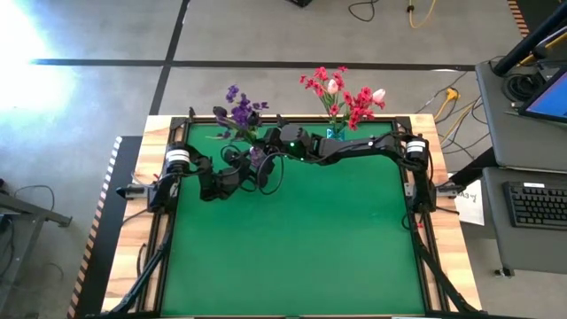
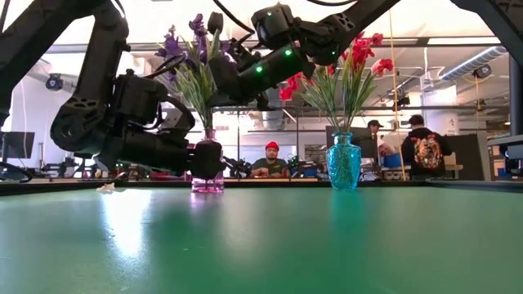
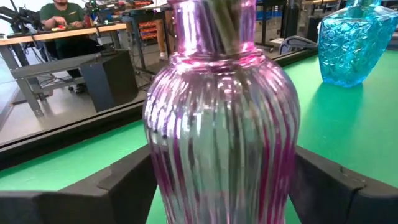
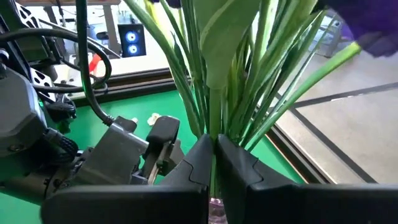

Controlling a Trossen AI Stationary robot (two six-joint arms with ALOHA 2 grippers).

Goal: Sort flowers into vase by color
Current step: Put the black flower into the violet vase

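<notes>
A pink ribbed glass vase [image 2: 207, 170] stands near the table's far edge and holds purple sprays [image 1: 239, 111] on green stems. A teal glass vase [image 2: 344, 162] to its right holds red sprays [image 1: 347, 99] and pale pink tulips [image 1: 332, 86]. My left gripper [image 3: 221, 186] is at table height with a finger on either side of the pink vase [image 3: 221, 143]. My right gripper [image 4: 214, 155] reaches in from the right above that vase's mouth, shut on one green stem among the bunch. My left gripper holds the pink vase by its ribbed belly [image 3: 155, 168], one finger [image 3: 124, 186] on each side, coming level from the table's left. The vase stands upright on the table. My right gripper pinches one thin green stem [image 4: 214, 127] between its fingertips, just above the vase's mouth, fingers across the stem. The stem stands upright among the others; its bloom is out of frame.
The teal vase [image 1: 335, 133] stands just beyond the right arm's forearm. Green table surface [image 1: 301, 239] stretches toward the near edge. Beyond the far edge, people sit and stand at workbenches [image 2: 270, 163].
</notes>
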